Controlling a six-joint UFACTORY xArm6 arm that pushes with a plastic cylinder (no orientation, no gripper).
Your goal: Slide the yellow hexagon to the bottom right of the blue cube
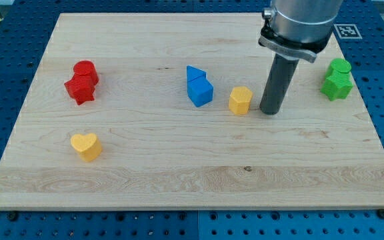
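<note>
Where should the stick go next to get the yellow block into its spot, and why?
Probably nowhere much: I would lift my tip clear. The yellow hexagon already sits to the view's right of the blue cube and slightly lower, with a gap between them. My tip stands just right of the hexagon, apart from it.

Eight blocks are counted: two red (80, 81), two blue (199, 87), two green (337, 79), one yellow hexagon (240, 100), one yellow heart (85, 145).
</note>
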